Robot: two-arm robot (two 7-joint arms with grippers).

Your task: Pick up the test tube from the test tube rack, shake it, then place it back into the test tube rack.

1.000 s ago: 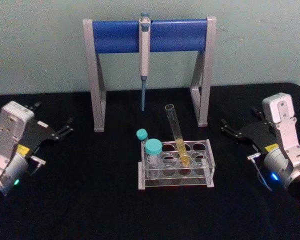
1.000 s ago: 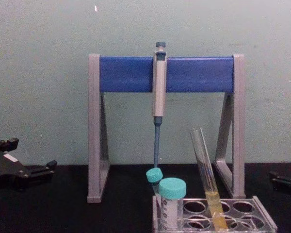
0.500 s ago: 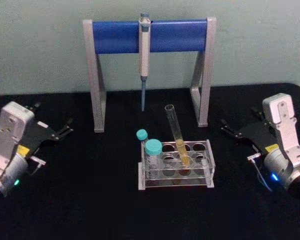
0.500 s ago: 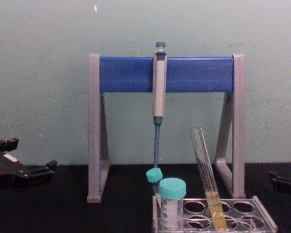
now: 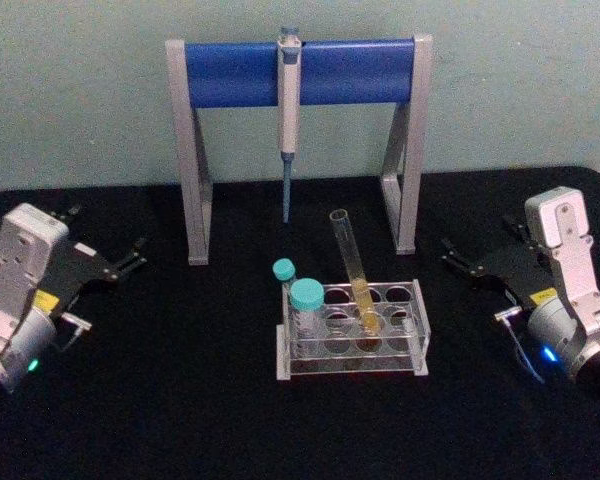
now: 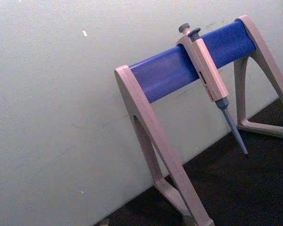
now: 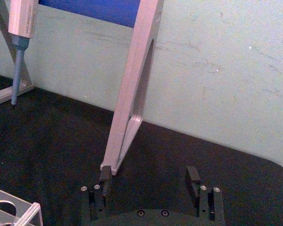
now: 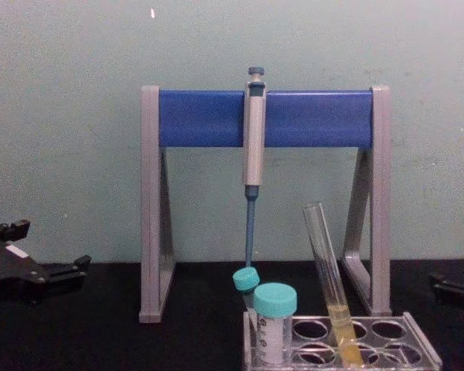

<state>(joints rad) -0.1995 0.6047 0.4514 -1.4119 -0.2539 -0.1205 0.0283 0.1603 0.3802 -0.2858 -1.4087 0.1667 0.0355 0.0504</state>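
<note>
The test tube leans in a middle hole of the test tube rack, mouth tilted to the left, with yellow liquid in its lower part. The chest view shows the test tube rising out of the rack. My left gripper rests open at the table's far left, well away from the rack; the chest view has it at its left edge. My right gripper is open at the far right, pointing back and to the left. In the right wrist view its fingers stand wide apart with nothing between them.
Two teal-capped tubes stand at the rack's left end. Behind the rack is a tall grey-legged stand with a blue crossbar, and a grey-blue pipette hangs from it. The black tabletop runs back to a pale wall.
</note>
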